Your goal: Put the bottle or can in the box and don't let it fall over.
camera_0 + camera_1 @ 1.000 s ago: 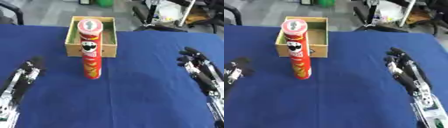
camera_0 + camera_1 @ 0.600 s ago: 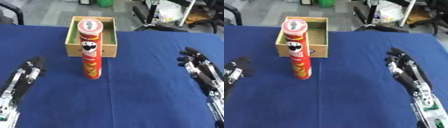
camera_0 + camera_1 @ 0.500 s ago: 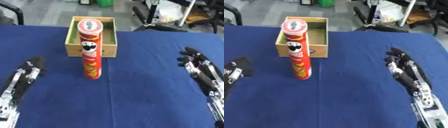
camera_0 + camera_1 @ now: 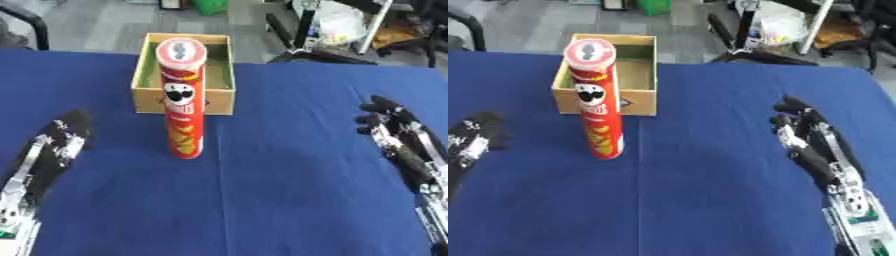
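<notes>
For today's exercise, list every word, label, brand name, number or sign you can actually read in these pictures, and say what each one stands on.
No text can be read anywhere.
Red can: a cartoon face with a moustache and a band of print below it, too blurred to read.
Can lid: a grey mark, not legible.
Cardboard box: a small dark mark on its front wall, too small to read.
Blue table: no markings.

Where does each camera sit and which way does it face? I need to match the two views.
Left eye view: in the head, looking down at the blue table; left robot hand and right robot hand show at the sides.
Right eye view: same head, same downward look, set slightly to the right.
Both share the upright red can before the open box.
</notes>
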Controlling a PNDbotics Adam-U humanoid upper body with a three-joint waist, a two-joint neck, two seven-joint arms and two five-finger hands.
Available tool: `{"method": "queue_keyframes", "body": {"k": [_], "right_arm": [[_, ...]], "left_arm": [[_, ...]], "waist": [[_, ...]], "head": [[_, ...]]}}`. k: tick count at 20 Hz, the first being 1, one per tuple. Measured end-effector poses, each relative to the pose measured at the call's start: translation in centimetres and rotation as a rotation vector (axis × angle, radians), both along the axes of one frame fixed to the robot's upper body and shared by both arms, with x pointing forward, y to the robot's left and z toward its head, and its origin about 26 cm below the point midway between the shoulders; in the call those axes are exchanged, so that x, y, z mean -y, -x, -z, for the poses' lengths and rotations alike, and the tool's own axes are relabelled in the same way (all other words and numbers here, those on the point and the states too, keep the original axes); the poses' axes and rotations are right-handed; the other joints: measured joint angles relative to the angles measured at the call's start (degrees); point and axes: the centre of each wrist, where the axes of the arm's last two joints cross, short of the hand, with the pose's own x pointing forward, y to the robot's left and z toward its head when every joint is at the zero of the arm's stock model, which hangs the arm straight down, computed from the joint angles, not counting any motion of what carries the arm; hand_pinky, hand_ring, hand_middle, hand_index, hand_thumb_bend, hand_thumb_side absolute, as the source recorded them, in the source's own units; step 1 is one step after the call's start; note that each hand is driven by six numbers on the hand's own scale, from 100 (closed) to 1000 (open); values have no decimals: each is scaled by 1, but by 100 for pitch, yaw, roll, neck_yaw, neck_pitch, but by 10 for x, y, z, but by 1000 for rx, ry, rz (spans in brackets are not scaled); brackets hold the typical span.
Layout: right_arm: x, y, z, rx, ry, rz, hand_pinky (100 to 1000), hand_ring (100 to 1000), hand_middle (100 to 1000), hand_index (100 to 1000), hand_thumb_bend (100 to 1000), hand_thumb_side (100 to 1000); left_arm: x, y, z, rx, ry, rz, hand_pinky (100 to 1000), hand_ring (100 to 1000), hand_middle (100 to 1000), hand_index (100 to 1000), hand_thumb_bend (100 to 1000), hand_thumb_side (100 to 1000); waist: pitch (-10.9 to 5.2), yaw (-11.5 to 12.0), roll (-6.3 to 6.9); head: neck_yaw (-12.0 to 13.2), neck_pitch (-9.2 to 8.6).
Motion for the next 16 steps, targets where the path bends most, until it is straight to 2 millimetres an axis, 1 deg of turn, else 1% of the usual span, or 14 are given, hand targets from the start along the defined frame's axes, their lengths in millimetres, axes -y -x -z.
{"method": "queue_keyframes", "body": {"k": [1, 2, 3, 4, 5, 9, 12, 13, 15, 16], "right_arm": [[0, 0, 0, 0, 0, 0, 737, 765, 791, 905, 100, 447], [0, 0, 0, 0, 0, 0, 737, 765, 790, 906, 100, 447], [0, 0, 0, 0, 0, 0, 737, 765, 790, 906, 100, 447], [0, 0, 0, 0, 0, 0, 737, 765, 789, 906, 100, 448], [0, 0, 0, -1, 0, 0, 737, 765, 789, 906, 100, 448], [0, 0, 0, -1, -1, 0, 736, 765, 788, 906, 100, 449], [0, 0, 0, -1, -1, -1, 736, 765, 788, 906, 100, 451], [0, 0, 0, -1, 0, -3, 736, 765, 788, 906, 100, 451], [0, 0, 0, -3, -1, -5, 736, 765, 787, 906, 100, 452], [0, 0, 0, -4, -2, -6, 736, 765, 787, 906, 100, 453]], "left_arm": [[-1, -1, -4, 12, -27, 9, 717, 769, 830, 942, 684, 566], [-2, -2, -8, 24, -55, 15, 724, 787, 855, 969, 802, 564], [-2, -4, -13, 38, -90, 17, 728, 794, 865, 977, 865, 578], [-2, -6, -17, 50, -126, 17, 728, 800, 876, 985, 969, 596], [-1, -8, -22, 63, -162, 17, 726, 801, 880, 987, 1000, 604], [8, -18, -30, 93, -250, 1, 717, 791, 871, 983, 991, 587], [19, -29, -30, 99, -271, 0, 691, 763, 843, 972, 889, 569], [23, -33, -29, 97, -271, 2, 680, 748, 827, 965, 841, 561], [32, -42, -27, 93, -254, 14, 670, 732, 808, 955, 779, 547], [37, -45, -25, 87, -239, 24, 666, 727, 803, 952, 764, 544]], "waist": [[0, -1, 0], [0, -3, 0], [0, -5, 0], [0, -7, 0], [0, -11, 0], [0, -24, -2], [0, -38, -3], [0, -45, -5], [0, -67, -11], [0, -69, -13]], "head": [[0, -1], [1, -1], [2, -1], [2, -1], [4, -1], [31, -1], [49, -2], [51, -2], [61, -3], [69, -3]]}}
